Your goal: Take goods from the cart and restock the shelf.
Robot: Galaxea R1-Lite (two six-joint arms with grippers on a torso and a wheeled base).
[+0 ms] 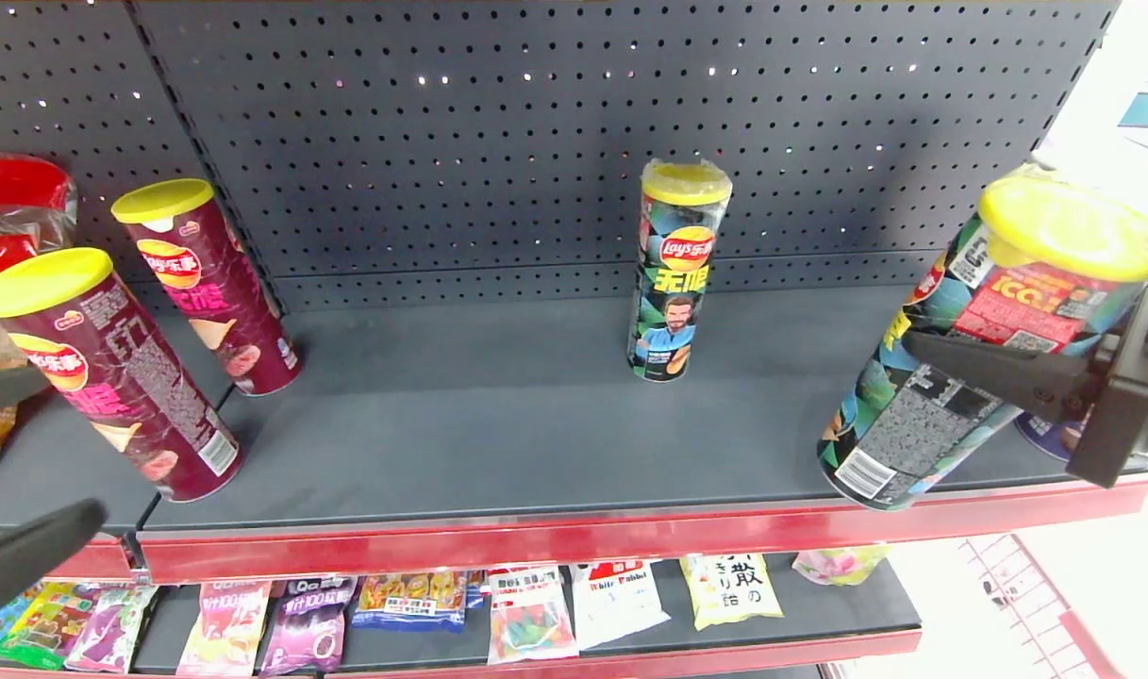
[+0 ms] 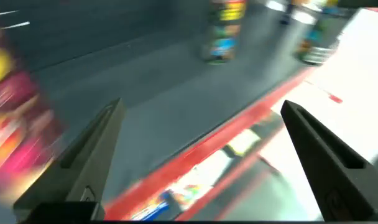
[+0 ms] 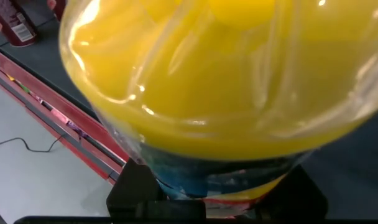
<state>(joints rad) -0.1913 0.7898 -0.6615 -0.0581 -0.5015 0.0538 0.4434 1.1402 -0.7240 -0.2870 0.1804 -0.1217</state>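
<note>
Sitting between right jaws, chip can [image 1: 923, 424]

You get soft, even light across the shelf [image 1: 498, 415]. Far right of the upright can [image 1: 677, 273], the background burns out white. Just left of it, a soft shadow darkens the pegboard [image 1: 441, 141]; above it, light pricks through the holes. To its right, glare streaks the yellow lid [image 3: 226, 74] of the tilted can [image 1: 913, 424].

The blue-green can [image 1: 675, 273] standing on the shelf [image 1: 498, 424] has a round red logo and big yellow letters. The tilted can [image 1: 979, 349] has a barcode, a square code and a red label, maybe with numbers. The near dark red can [image 1: 111, 377] shows a logo and a barcode. The bags [image 1: 621, 599] below carry printed words.
</note>
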